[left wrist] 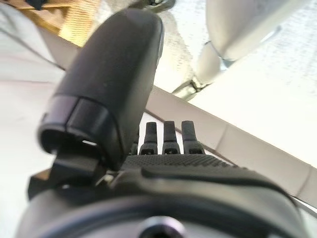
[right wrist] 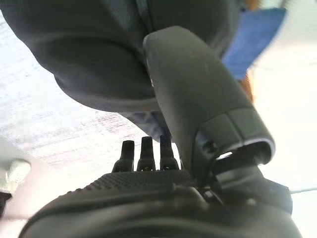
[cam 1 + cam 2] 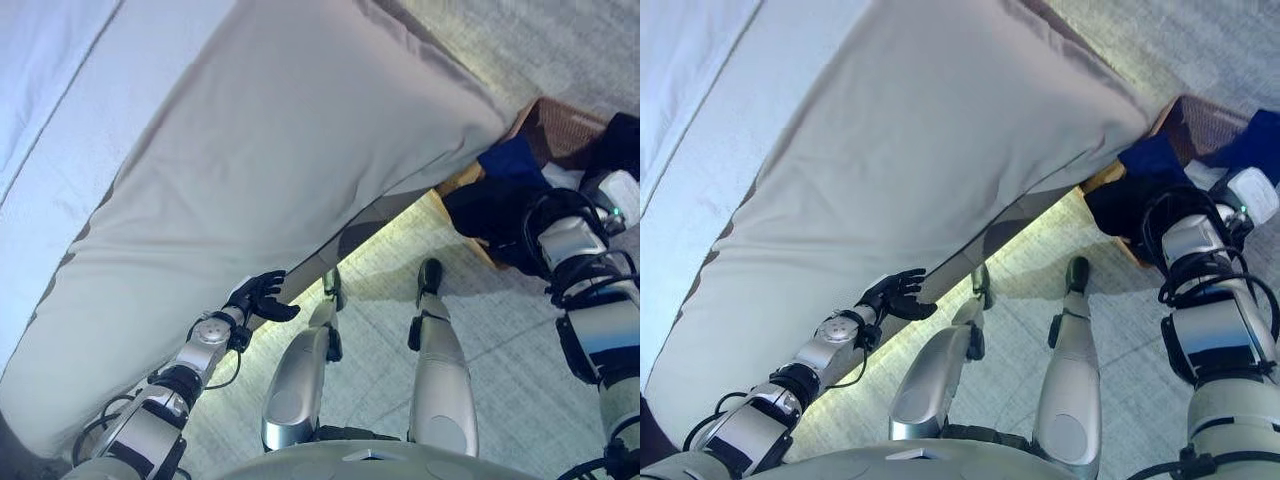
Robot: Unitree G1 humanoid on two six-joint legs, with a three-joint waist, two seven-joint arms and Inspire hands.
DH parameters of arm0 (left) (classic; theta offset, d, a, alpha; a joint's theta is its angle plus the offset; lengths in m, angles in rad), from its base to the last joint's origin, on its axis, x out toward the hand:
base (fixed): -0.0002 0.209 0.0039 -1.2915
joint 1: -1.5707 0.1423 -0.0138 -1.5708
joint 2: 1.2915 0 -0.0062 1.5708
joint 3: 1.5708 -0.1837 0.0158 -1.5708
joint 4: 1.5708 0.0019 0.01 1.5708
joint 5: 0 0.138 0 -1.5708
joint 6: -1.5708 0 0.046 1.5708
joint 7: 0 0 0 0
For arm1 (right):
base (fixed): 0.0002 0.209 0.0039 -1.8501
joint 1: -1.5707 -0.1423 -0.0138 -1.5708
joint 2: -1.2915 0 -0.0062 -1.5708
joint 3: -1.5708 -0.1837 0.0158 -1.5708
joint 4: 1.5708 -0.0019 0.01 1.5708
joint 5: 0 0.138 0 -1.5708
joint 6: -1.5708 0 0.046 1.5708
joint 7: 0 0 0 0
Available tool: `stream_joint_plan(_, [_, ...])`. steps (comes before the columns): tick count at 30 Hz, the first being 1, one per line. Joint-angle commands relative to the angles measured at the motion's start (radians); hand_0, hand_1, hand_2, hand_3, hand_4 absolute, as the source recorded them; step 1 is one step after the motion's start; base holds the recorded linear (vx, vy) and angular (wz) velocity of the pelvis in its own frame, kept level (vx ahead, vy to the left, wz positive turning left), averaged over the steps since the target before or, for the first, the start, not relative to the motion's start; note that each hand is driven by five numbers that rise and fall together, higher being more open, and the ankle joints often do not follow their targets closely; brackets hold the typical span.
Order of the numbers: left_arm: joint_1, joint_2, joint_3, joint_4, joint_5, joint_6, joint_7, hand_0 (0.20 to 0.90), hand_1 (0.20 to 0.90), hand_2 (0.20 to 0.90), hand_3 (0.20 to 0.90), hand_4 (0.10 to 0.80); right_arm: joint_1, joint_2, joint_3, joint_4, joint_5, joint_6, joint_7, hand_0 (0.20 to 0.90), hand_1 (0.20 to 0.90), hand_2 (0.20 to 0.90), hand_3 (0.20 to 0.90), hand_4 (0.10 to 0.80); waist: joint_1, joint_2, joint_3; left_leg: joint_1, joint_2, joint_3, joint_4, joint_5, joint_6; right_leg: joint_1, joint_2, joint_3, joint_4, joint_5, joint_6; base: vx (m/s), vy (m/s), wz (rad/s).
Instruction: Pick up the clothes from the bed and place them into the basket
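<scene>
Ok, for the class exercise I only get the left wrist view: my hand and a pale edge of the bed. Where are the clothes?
Observer: The eye views show a dark garment draped over the near side of the basket, which stands on the floor to the robot's right.
Operator: Anything else there?
Observer: A blue garment lies at the basket beside the dark one.
Operator: Is the right hand holding anything?
Observer: Its wrist view shows the right hand with straight fingers. The dark garment is just past them and does not look gripped.
</scene>
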Motion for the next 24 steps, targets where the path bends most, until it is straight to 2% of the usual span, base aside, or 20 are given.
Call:
stream_joint_plan(1, [0.070, 0.046, 0.043, 0.033, 0.029, 0.014, -0.015, 0.900, 0.900, 0.900, 0.900, 0.800, 0.086, 0.007, -0.043, -0.055, 0.106, -0.132, -0.098, 0.900, 0.900, 0.900, 0.900, 0.800, -0.031, -0.073, -0.023, -0.019, -0.020, 0.017, 0.061, -0.095, 0.007, 0.075, 0.017, -0.076, -0.014, -0.078, -0.005, 0.167, 0.107, 0.12])
stream_joint_plan(4, [0.115, 0.039, 0.077, 0.072, 0.071, 0.015, -0.019, 0.900, 0.900, 0.900, 0.900, 0.800, 0.302, 0.118, -0.107, -0.116, 0.161, -0.242, -0.111, 0.900, 0.900, 0.900, 0.900, 0.800, -0.034, -0.135, -0.091, 0.071, -0.017, 0.018, 0.022, -0.113, 0.014, 0.187, 0.020, -0.072, -0.078, -0.063, 0.012, 0.200, 0.110, 0.03])
stream_joint_plan(9, [0.192, 0.010, 0.126, 0.133, 0.132, 0.006, -0.030, 0.900, 0.900, 0.900, 0.900, 0.800, 0.523, 0.235, -0.138, -0.076, 0.135, -0.313, -0.060, 0.900, 0.900, 0.900, 0.900, 0.800, -0.035, -0.192, -0.211, 0.178, -0.017, 0.028, 0.004, -0.138, 0.028, 0.309, 0.024, -0.074, -0.137, -0.044, 0.032, 0.238, 0.140, -0.02])
stream_joint_plan(13, [0.238, -0.019, 0.157, 0.195, 0.187, 0.006, -0.048, 0.900, 0.900, 0.900, 0.900, 0.800, 0.635, 0.335, -0.134, -0.020, 0.141, -0.364, 0.032, 0.900, 0.900, 0.900, 0.900, 0.800, -0.031, -0.225, -0.312, 0.263, -0.021, 0.046, -0.004, -0.171, 0.043, 0.392, 0.023, -0.075, -0.177, -0.033, 0.046, 0.224, 0.179, -0.06])
stream_joint_plan(15, [0.244, -0.024, 0.163, 0.207, 0.195, 0.004, -0.048, 0.900, 0.900, 0.900, 0.900, 0.800, 0.647, 0.348, -0.132, -0.015, 0.142, -0.381, 0.055, 0.900, 0.900, 0.900, 0.900, 0.800, -0.033, -0.228, -0.323, 0.275, -0.023, 0.049, -0.006, -0.176, 0.045, 0.404, 0.023, -0.075, -0.182, -0.032, 0.048, 0.069, 0.129, -0.10])
stream_joint_plan(18, [0.249, -0.038, 0.186, 0.247, 0.208, 0.018, -0.059, 0.900, 0.900, 0.900, 0.900, 0.800, 0.685, 0.397, -0.117, 0.009, 0.157, -0.371, 0.248, 0.900, 0.900, 0.900, 0.900, 0.800, -0.042, -0.236, -0.352, 0.314, -0.028, 0.066, -0.011, -0.194, 0.052, 0.436, 0.022, -0.073, -0.190, -0.035, 0.053, 0.057, 0.134, -0.09])
stream_joint_plan(19, [0.248, -0.038, 0.192, 0.261, 0.214, 0.017, -0.062, 0.900, 0.900, 0.900, 0.900, 0.800, 0.691, 0.404, -0.117, 0.027, 0.154, -0.380, 0.276, 0.900, 0.900, 0.900, 0.900, 0.800, -0.044, -0.238, -0.356, 0.319, -0.029, 0.067, -0.011, -0.196, 0.053, 0.442, 0.022, -0.072, -0.191, -0.036, 0.053, 0.056, 0.103, -0.05])
stream_joint_plan(20, [0.245, -0.036, 0.205, 0.301, 0.226, 0.016, -0.073, 0.900, 0.900, 0.900, 0.900, 0.800, 0.706, 0.422, -0.110, 0.075, 0.155, -0.376, 0.382, 0.900, 0.900, 0.900, 0.900, 0.800, -0.047, -0.241, -0.370, 0.334, -0.032, 0.070, -0.011, -0.206, 0.057, 0.459, 0.022, -0.070, -0.193, -0.040, 0.055, 0.040, 0.079, -0.03])
stream_joint_plan(22, [0.240, -0.035, 0.214, 0.333, 0.250, 0.018, -0.077, 0.900, 0.900, 0.900, 0.900, 0.800, 0.717, 0.436, -0.089, 0.129, 0.125, -0.366, 0.490, 0.900, 0.900, 0.900, 0.900, 0.800, -0.049, -0.243, -0.384, 0.343, -0.034, 0.069, -0.011, -0.212, 0.059, 0.470, 0.023, -0.069, -0.198, -0.042, 0.055, 0.031, 0.077, -0.02])
stream_joint_plan(24, [0.238, -0.034, 0.214, 0.345, 0.243, 0.018, -0.081, 0.900, 0.900, 0.900, 0.900, 0.800, 0.724, 0.438, -0.080, 0.151, 0.113, -0.353, 0.543, 0.900, 0.900, 0.900, 0.900, 0.800, -0.050, -0.243, -0.391, 0.349, -0.036, 0.070, -0.011, -0.215, 0.059, 0.479, 0.022, -0.073, -0.204, -0.042, 0.057, 0.011, 0.028, 0.00])
